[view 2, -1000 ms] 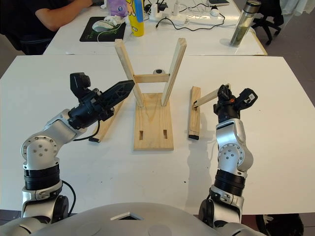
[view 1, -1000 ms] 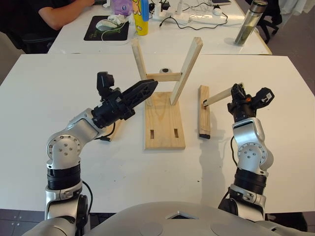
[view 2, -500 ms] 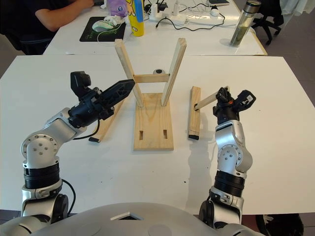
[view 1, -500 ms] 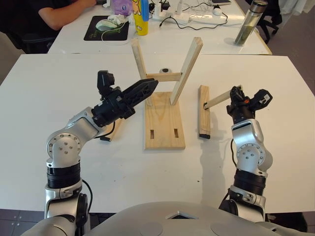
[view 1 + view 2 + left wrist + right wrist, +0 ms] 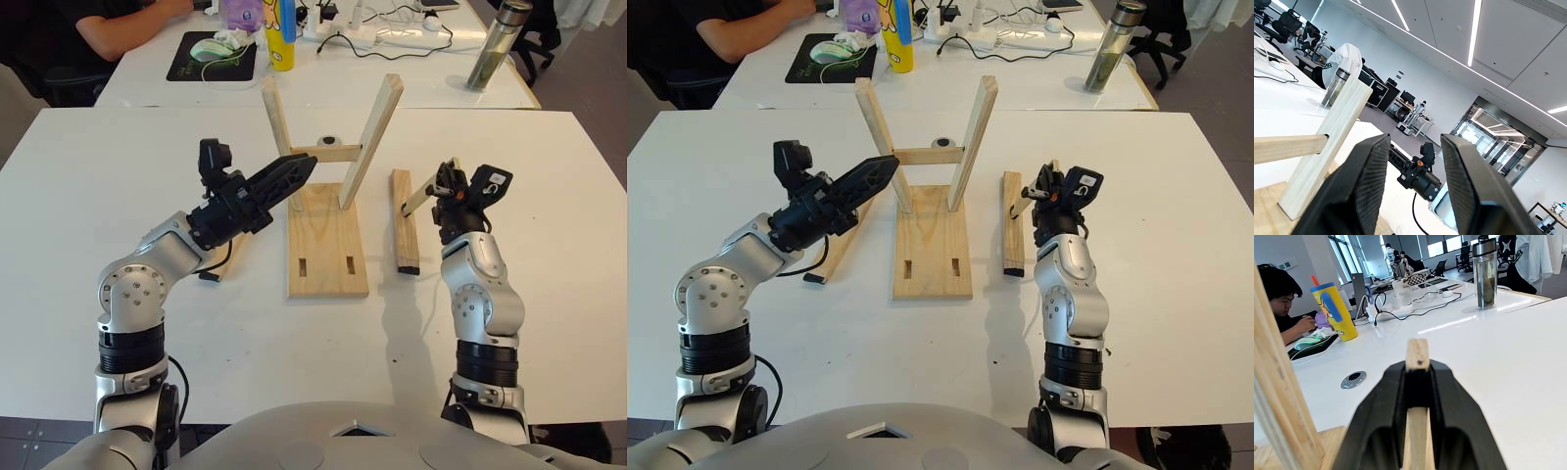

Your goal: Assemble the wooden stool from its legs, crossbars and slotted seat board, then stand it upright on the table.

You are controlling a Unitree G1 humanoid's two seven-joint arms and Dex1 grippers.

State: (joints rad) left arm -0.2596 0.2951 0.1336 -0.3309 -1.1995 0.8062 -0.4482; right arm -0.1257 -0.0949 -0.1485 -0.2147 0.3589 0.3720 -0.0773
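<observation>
Seat board (image 5: 328,245) lies flat on the white table (image 5: 558,196) at centre frame, with two legs (image 5: 373,137) and a crossbar (image 5: 325,153) standing in its far slots. Left gripper (image 5: 294,174), fingers spread and holding nothing, hovers just left of them. Right gripper (image 5: 443,186), centre right, is clenched on a second crossbar (image 5: 1417,357), which meets a loose leg (image 5: 405,235) lying beside the board.

Flat at the middle of the white table (image 5: 118,157): pale wooden slotted seat board (image 5: 327,250), slots at the near end. Upright on its far end: frame of two pale wooden legs joined by a crossbar (image 5: 370,142). Just right of the board, flat: loose pale wooden leg (image 5: 405,235), with thin wooden crossbar (image 5: 421,199) slanting from above it up rightward into black right gripper (image 5: 446,186). Left of the board, flat: another pale wooden leg (image 5: 828,257), beneath black left gripper (image 5: 302,168), tips beside the frame's left leg.
</observation>
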